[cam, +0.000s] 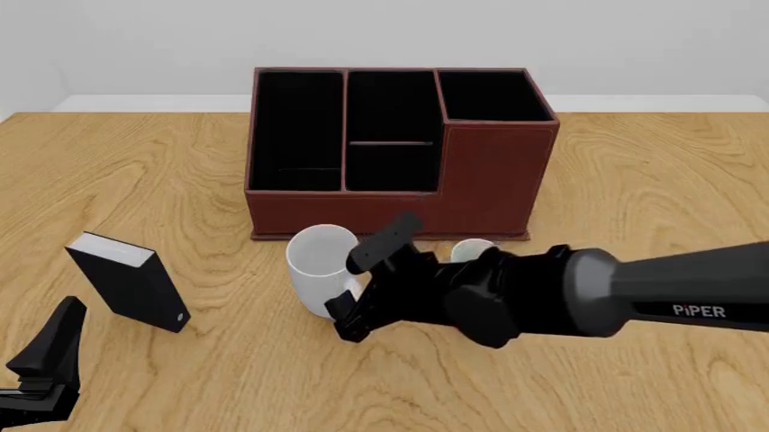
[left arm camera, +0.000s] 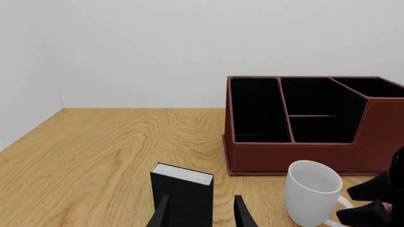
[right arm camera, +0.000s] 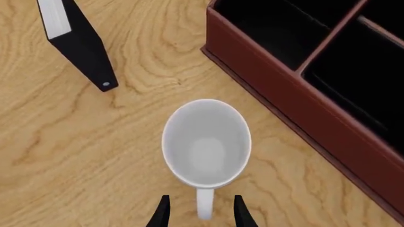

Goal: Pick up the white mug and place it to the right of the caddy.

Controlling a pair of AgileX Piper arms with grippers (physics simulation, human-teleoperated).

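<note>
The white mug (cam: pixel 320 263) stands upright on the table just in front of the caddy (cam: pixel 481 180), near its front left part, with its handle towards me. My right gripper (cam: pixel 360 283) is open at the mug's handle. In the right wrist view the handle (right arm camera: pixel 203 208) lies between the two fingers of the right gripper (right arm camera: pixel 202 198), with gaps on both sides. The mug (right arm camera: pixel 207 144) is empty. My left gripper (cam: pixel 42 360) is open and empty at the front left. The mug (left arm camera: pixel 312 191) and caddy (left arm camera: pixel 303 151) also show in the left wrist view.
A small black book-like box (cam: pixel 126 283) with a white edge stands left of the mug, just ahead of the left gripper (left arm camera: pixel 202 198). A pale rim (cam: pixel 473 248) of another object shows behind my right arm, in front of the caddy. Bare wood lies right of the caddy (cam: pixel 649 180).
</note>
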